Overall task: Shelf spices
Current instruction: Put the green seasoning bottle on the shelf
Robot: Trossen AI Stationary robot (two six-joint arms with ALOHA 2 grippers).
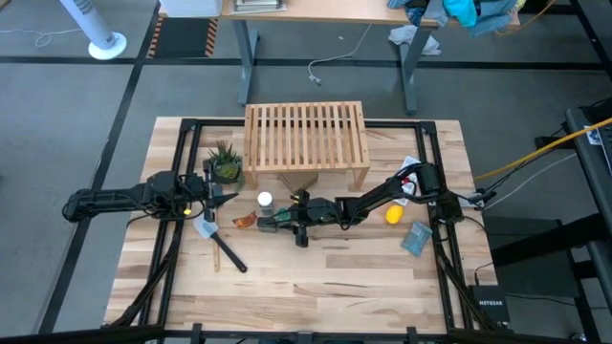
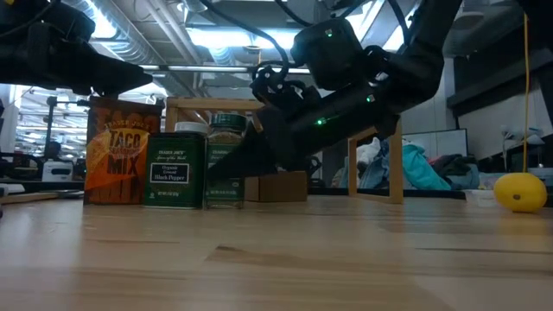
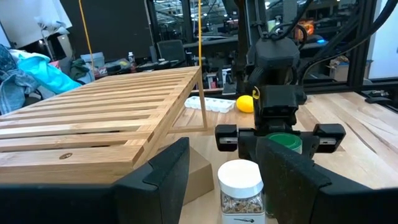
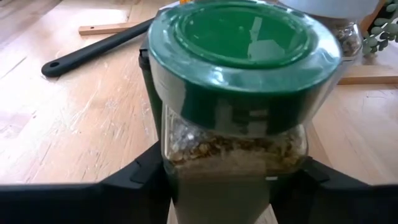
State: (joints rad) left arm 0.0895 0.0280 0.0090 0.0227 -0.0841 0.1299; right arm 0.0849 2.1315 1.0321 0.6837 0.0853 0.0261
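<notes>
Green-lidded jar [image 4: 239,93] of flaky spice, right gripper [image 4: 230,180] fingers clamping

In the right wrist view the green-lidded jar [image 4: 239,93] fills the picture, its base cut off by the edge, the right claw's fingers showing on either side. From above, the jars at the shelf's [image 1: 306,134] six o'clock are too small to read. The white-capped jar [image 3: 241,194] loses its base at the edge.

4 upright spices [image 2: 186,168] before shelf [image 1: 306,139]
</notes>
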